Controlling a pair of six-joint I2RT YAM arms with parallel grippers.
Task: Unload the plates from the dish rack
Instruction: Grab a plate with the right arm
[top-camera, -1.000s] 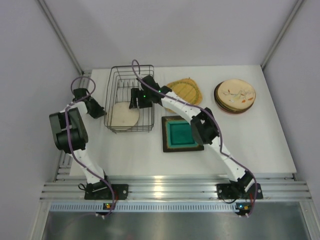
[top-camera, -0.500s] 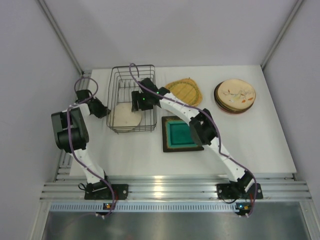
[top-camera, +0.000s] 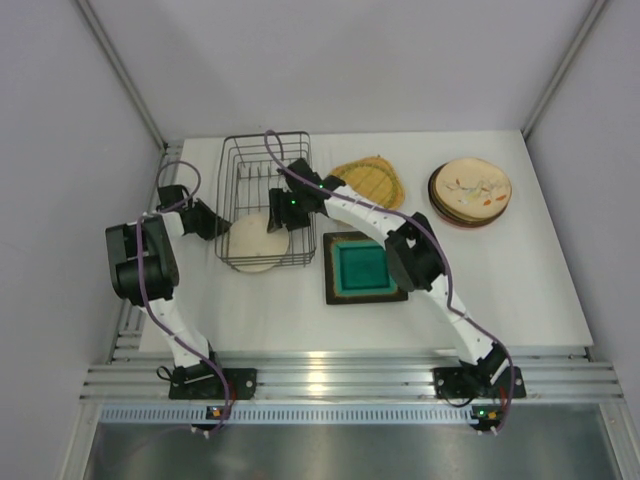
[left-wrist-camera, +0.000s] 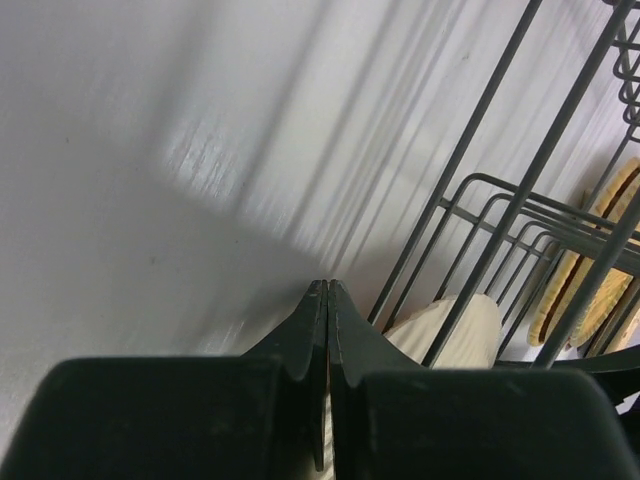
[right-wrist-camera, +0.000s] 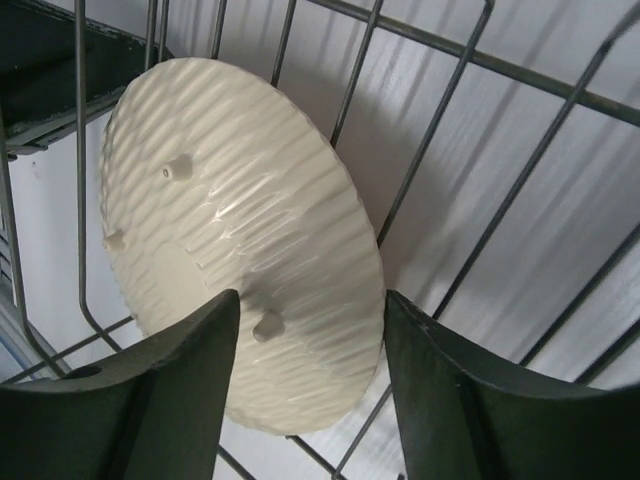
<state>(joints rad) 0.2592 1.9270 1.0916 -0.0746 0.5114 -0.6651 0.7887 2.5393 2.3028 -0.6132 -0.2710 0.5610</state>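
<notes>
White table (top-camera: 480, 290), grey walls. We see cream plate (right-wrist-camera: 230, 230) leaning in dish rack (top-camera: 232, 160); right gripper (right-wrist-camera: 312, 310) straddles its rim, grip we cannot tell. Left gripper (left-wrist-camera: 327, 290) clenched, empty, beside rack. Next we clamp firmly, lift clear of wires

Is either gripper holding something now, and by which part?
The jaws of the right gripper straddle the rim of the cream plate in the dish rack; whether they pinch it cannot be told. The left gripper is shut on nothing.
</notes>
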